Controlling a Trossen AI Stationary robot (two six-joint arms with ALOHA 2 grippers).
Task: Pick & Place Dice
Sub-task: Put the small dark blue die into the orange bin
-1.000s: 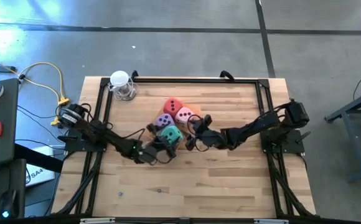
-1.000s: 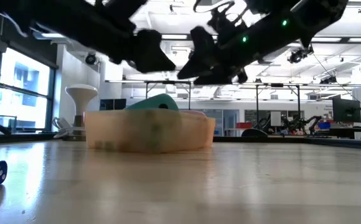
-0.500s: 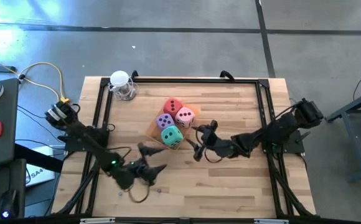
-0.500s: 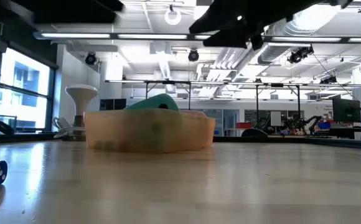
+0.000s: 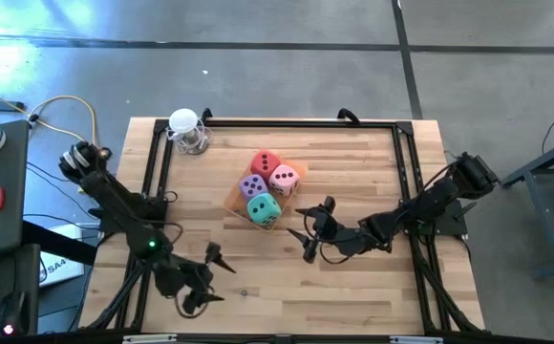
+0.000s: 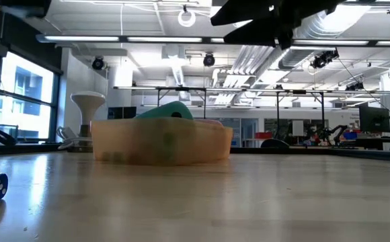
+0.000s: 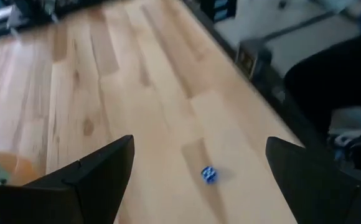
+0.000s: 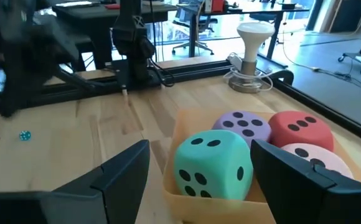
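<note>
Dice (image 5: pixel 266 186) are sitting packed in the tray (image 5: pixel 235 198) at mid-frame in the high view, all four together, so I am judging the placing done. I am holding both arms clear of it: left end effector (image 5: pixel 206 277) released and empty at lower left, right end effector (image 5: pixel 312 229) spread and empty, just right of the tray. A second ago both were crowding the teal die (image 5: pixel 263 209); they are retreating now.
</note>
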